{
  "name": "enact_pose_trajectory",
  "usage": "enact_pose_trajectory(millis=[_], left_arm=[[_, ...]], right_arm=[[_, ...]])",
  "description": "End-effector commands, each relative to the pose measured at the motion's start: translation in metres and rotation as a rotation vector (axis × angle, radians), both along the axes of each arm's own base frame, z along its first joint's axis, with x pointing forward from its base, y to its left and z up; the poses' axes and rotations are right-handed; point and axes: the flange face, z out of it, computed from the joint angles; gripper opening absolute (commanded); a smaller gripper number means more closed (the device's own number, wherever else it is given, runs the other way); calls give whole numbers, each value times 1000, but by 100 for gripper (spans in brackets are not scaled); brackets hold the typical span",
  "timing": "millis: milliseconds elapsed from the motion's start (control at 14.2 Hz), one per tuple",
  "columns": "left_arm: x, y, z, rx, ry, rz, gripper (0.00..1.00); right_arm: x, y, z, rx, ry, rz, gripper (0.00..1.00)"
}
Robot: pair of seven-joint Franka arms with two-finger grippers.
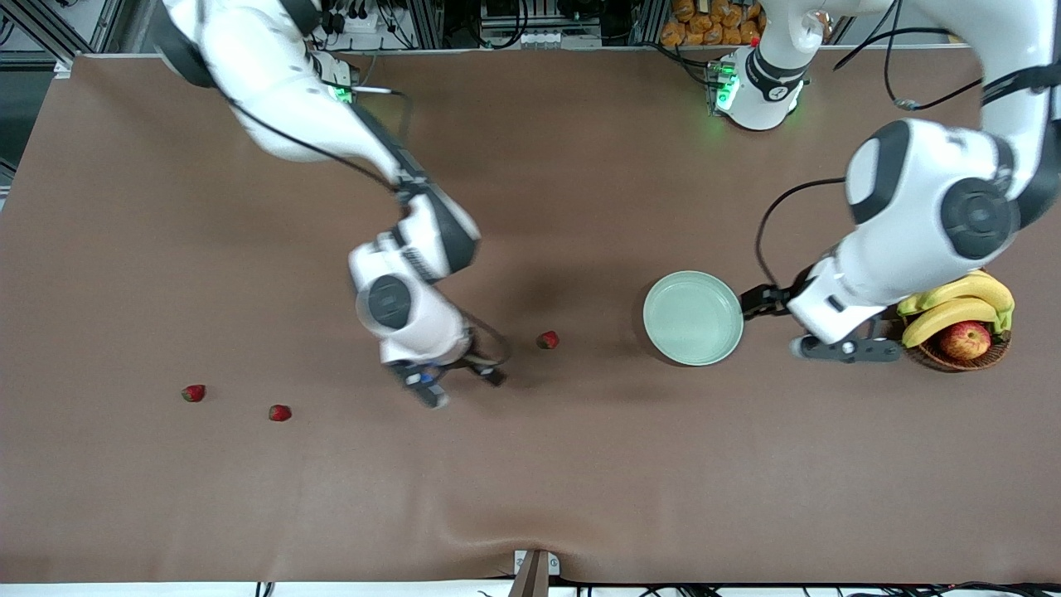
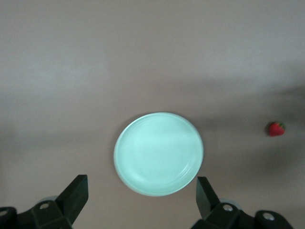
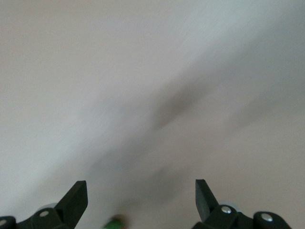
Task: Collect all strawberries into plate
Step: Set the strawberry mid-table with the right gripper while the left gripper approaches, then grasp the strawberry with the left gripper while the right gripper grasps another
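Three strawberries lie on the brown table: one point(image 1: 547, 339) between the right gripper and the plate, also seen in the left wrist view as a strawberry point(image 2: 276, 129), and two point(image 1: 280, 412) point(image 1: 193, 393) toward the right arm's end. The mint-green plate point(image 1: 693, 318) point(image 2: 158, 153) holds nothing. My right gripper point(image 1: 462, 388) point(image 3: 139, 188) hangs open over bare table beside the middle strawberry, with nothing between its fingers. A small green blur at the edge of the right wrist view cannot be identified. My left gripper point(image 1: 758, 303) point(image 2: 141, 183) moves open, high above the table by the plate.
A wicker basket point(image 1: 961, 355) with bananas point(image 1: 961, 303) and an apple point(image 1: 966, 338) stands toward the left arm's end, partly under the left arm. The table's front edge has a small clamp point(image 1: 535, 568).
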Motion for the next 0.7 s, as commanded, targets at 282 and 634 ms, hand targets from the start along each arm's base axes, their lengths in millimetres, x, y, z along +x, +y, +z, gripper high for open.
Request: enact_pose_trajectory(millis=[282, 634], left_arm=[[-5, -119, -49, -64, -61, 22, 100], [-22, -188, -92, -90, -112, -40, 100]], right_arm=[[56, -235, 2, -164, 6, 325, 100], [55, -296, -54, -162, -128, 456, 100]])
